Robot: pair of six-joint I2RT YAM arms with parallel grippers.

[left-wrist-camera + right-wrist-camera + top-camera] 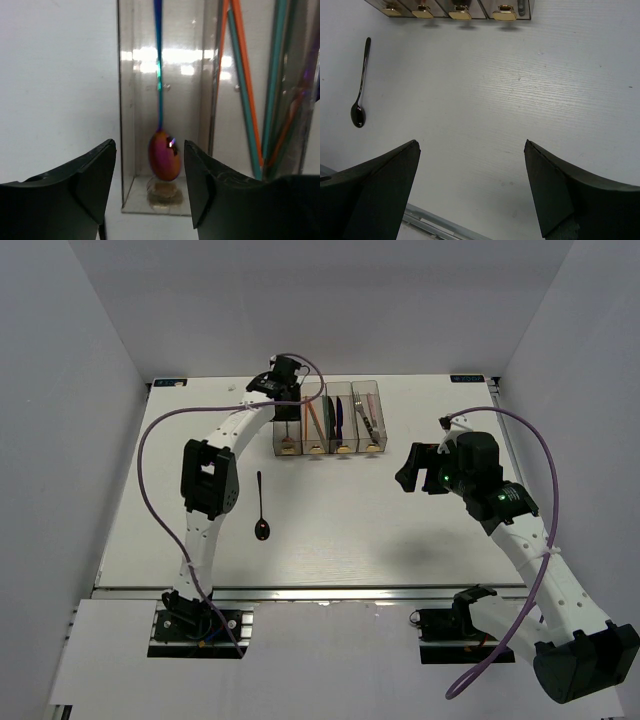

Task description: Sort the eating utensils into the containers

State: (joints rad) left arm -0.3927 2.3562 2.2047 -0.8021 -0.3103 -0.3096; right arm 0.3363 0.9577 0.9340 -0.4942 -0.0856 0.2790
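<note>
Four joined translucent containers [379,420] stand at the back middle of the table. My left gripper [272,390] is open above the leftmost bin [120,100]. A spoon with a blue handle and orange-pink bowl [164,161] lies in that bin, beyond the open fingers [95,175]. Orange and teal chopsticks [240,75] lie in the bin beside it. Dark purple utensils [338,415] and a silver fork [367,420] fill the other two. A black spoon [260,510] lies loose on the table, also in the right wrist view [360,90]. My right gripper [408,472] is open and empty, above the table right of the bins.
The bins' yellow tabs [504,12] face the near side. The table's front metal edge [440,225] runs below my right gripper [470,170]. Grey walls close in the table at the back and both sides.
</note>
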